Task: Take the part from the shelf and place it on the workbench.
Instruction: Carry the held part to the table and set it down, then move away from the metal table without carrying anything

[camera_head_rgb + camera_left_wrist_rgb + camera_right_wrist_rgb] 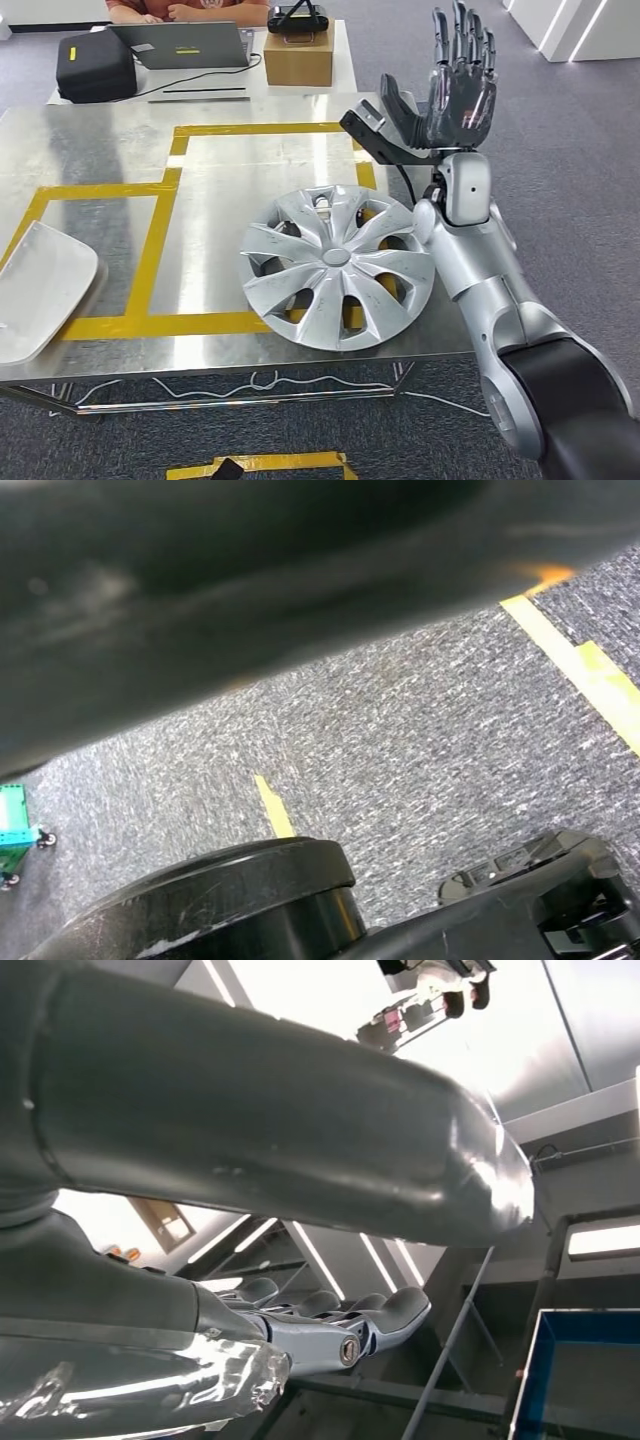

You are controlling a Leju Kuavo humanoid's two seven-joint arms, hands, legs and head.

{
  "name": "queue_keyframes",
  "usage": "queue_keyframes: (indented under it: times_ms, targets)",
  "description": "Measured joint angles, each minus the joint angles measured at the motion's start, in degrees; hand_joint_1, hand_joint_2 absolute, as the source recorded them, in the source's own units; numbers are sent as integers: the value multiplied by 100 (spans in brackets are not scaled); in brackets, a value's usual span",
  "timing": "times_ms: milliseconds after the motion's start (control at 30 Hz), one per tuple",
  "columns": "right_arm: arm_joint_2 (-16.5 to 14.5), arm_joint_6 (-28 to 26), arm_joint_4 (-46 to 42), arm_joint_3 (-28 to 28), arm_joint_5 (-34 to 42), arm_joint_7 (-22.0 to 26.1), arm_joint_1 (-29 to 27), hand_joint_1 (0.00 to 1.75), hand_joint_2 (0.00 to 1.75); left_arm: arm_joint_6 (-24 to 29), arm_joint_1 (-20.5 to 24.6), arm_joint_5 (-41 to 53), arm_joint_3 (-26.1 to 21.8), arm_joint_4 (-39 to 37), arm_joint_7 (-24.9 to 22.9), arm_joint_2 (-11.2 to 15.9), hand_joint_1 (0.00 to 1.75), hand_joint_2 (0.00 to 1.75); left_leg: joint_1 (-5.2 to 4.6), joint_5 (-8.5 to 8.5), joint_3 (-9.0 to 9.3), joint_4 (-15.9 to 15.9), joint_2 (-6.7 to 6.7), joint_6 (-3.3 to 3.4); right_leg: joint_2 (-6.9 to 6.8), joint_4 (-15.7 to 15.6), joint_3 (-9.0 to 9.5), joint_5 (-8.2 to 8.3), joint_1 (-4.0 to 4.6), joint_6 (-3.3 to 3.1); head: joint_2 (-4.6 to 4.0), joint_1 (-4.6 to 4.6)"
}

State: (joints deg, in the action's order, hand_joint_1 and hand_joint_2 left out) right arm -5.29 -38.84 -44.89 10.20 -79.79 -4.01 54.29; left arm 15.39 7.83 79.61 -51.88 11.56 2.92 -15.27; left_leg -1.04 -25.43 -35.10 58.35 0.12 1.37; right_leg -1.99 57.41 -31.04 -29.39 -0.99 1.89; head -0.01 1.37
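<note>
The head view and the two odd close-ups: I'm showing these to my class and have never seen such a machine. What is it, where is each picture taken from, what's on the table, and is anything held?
It is a humanoid robot with silver arms. The wide picture looks down from its head. Its right hand is raised, fingers spread, holding nothing. On the metal workbench lies a silver hubcap, beside a pale tray. The other two pictures come from wrist cameras. The right one looks along that hand's grey thumb. The left one looks down at grey carpet.
</note>
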Motion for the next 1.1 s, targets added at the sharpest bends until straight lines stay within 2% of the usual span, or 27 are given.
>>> queue_keyframes:
  times_ms: [233,333,367,400,467,500,533,567,600,633,667,700,733,767,800,833,867,900,967,1000,1033,1067,1100]
  targets:
    - [32,0,0,75,-317,-201,-4,0,0,2,0,12,-18,0,1,14,0,0,-30,-26,-17,26,-1,43,-2,-9,0,6,-26,35,1,1]
    - [34,0,-5,133,-356,-215,3,0,0,3,0,12,-23,0,0,13,0,0,-7,-1,4,-32,-22,103,8,-20,-1,-10,-24,86,0,-3]
    - [37,0,-8,146,-363,-220,14,0,0,4,1,11,-25,0,0,11,0,0,10,17,22,-69,-37,128,40,63,-47,-70,-20,95,0,-8]
    - [44,0,-9,156,-375,-228,25,0,0,4,5,11,-26,0,0,9,0,0,28,33,42,-101,-59,150,83,277,-159,-186,-19,99,0,-18]
    - [54,0,0,172,-405,-251,24,0,0,5,10,10,-27,0,1,3,0,0,34,37,46,-111,-121,168,158,1024,-556,-503,-18,98,1,-31]
    - [58,0,9,181,-420,-260,5,0,0,4,9,10,-27,0,1,0,0,0,34,35,47,-110,-168,170,172,1392,-763,-612,-19,101,1,-35]
    - [58,0,17,192,-430,-266,-17,0,0,4,7,10,-28,0,1,-1,0,0,34,33,50,-108,-223,170,179,1597,-900,-622,-21,104,1,-35]
    - [59,0,24,202,-436,-269,-33,0,0,4,5,10,-28,0,0,-1,0,0,37,31,55,-103,-292,166,184,1581,-935,-515,-26,104,1,-38]
    - [63,0,27,211,-440,-273,-37,0,0,4,3,10,-29,0,0,-2,0,0,40,26,64,-96,-367,154,208,1318,-847,-299,-34,99,1,-38]
    - [70,0,29,220,-442,-278,-33,0,0,4,2,10,-30,0,0,-3,0,0,47,17,69,-87,-443,134,302,925,-691,-65,-49,93,0,-39]
    - [86,0,31,226,-443,-282,-25,0,0,4,5,10,-31,0,1,-4,0,0,47,10,58,-71,-514,103,456,553,-517,111,-71,88,0,-36]
    - [102,0,34,232,-445,-286,-20,0,0,4,8,10,-31,0,1,-3,0,0,55,11,32,-52,-580,64,592,264,-382,205,-87,81,0,-33]
    - [114,0,38,241,-449,-287,-24,0,0,4,10,11,-31,0,1,-3,0,0,71,22,-3,-41,-640,20,695,125,-315,217,-93,74,0,-26]
    - [123,0,43,254,-453,-289,-30,0,0,4,8,11,-31,0,0,-6,0,0,90,43,-41,-34,-705,-26,708,97,-291,194,-84,60,0,-24]
    - [123,0,48,267,-457,-292,-32,0,0,3,1,11,-32,0,-1,-8,0,0,113,60,-67,-38,-778,-68,641,78,-289,187,-72,35,1,-22]
    - [123,0,53,279,-460,-297,-29,0,0,3,-9,11,-32,0,-1,-9,0,0,122,57,-85,-32,-785,-104,565,64,-277,193,-66,4,1,-21]
    - [122,0,57,288,-460,-304,-16,0,0,4,-17,10,-33,0,-1,-9,0,0,118,13,-125,30,-699,-134,486,42,-253,196,-66,-36,1,-6]
    - [121,0,61,292,-460,-309,-1,0,0,5,-18,10,-33,0,-1,-4,0,0,109,-81,-210,193,-548,-159,406,17,-227,201,-67,-74,1,14]
    - [120,0,73,296,-460,-314,9,0,0,5,-12,10,-33,0,-1,0,0,0,113,-373,-549,850,-201,-199,240,-6,-187,186,-44,-136,1,48]
    - [120,0,82,299,-460,-314,3,0,0,5,-12,10,-33,0,-1,0,0,0,126,-490,-748,1212,-124,-214,154,-5,-176,173,-31,-152,1,48]
    - [120,0,90,303,-460,-314,-6,0,0,4,-17,10,-34,0,-1,-1,0,0,138,-529,-891,1455,-87,-223,70,-4,-165,158,-20,-161,1,48]
    - [120,0,96,309,-460,-314,-14,0,0,4,-22,10,-34,0,-1,-1,0,0,145,-468,-938,1507,-69,-227,-10,-3,-152,144,-13,-163,1,49]
    - [120,0,101,314,-460,-314,-18,0,0,4,-25,10,-35,0,-1,1,0,0,149,-306,-863,1329,-49,-223,-86,-2,-132,127,-9,-157,1,50]
